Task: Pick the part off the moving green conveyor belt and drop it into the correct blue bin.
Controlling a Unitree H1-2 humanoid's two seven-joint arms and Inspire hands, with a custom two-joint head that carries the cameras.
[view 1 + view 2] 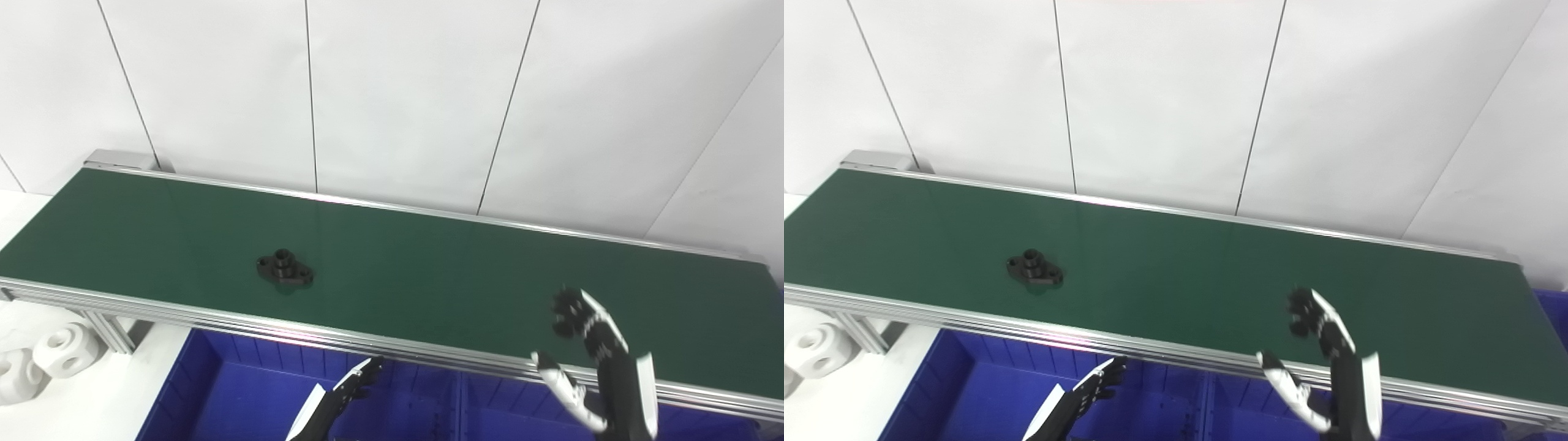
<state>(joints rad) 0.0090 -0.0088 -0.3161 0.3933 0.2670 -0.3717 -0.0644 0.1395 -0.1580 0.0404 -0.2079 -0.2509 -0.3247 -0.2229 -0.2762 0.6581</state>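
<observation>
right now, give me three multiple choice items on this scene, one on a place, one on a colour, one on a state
1. Where does the black part lie?
A. on the green belt
B. in the blue bin
C. in the right robot hand

2. What colour are the pieces left of the bin?
A. red
B. white
C. yellow

3. What state is the right robot hand in?
A. shut on the part
B. open, holding nothing
C. out of view

Answers:
1. A, the part rests on the belt's left half.
2. B, they are white against the table.
3. B, its fingers are spread above the belt's near rail, far from the part.
</observation>
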